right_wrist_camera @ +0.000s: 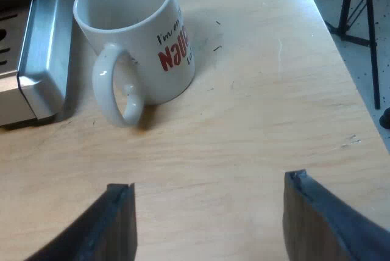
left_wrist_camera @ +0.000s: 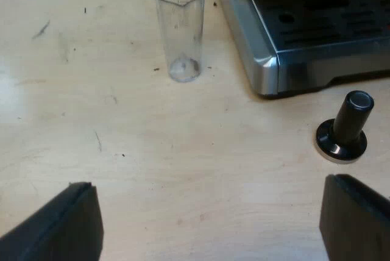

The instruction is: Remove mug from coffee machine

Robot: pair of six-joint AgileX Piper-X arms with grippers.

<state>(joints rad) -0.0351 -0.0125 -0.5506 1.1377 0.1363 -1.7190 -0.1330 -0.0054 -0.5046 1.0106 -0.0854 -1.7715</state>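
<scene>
On the table, just beside the machine: the mug stands on the wood

Ahead of the right gripper (right_wrist_camera: 207,185), at about eleven o'clock from it, the white mug (right_wrist_camera: 137,41) stands upright on the pale wooden table (right_wrist_camera: 256,121). It rests on the wood and not on the espresso machine (right_wrist_camera: 42,60), whose metal corner is just beside it at the mug's nine o'clock. I cannot tell whether the two touch. The mug's handle (right_wrist_camera: 116,90) points toward the gripper, at about seven o'clock from the mug's centre. Red lettering shows on its side (I can read only a part of it). Inside, the mug looks empty. The right gripper's two black fingers are spread wide, hold nothing, and stay apart from the mug.

The left gripper (left_wrist_camera: 207,185) is spread wide as well, with bare table between its fingers. At about twelve o'clock from it a clear measuring glass (left_wrist_camera: 180,29) stands upright, near the machine's front corner but apart from it. At about one o'clock is the machine's dark drip tray (left_wrist_camera: 329,17). At about two o'clock a tamper (left_wrist_camera: 346,128) with a black knob stands on its metal base, near the machine's front edge and not touching it.
</scene>
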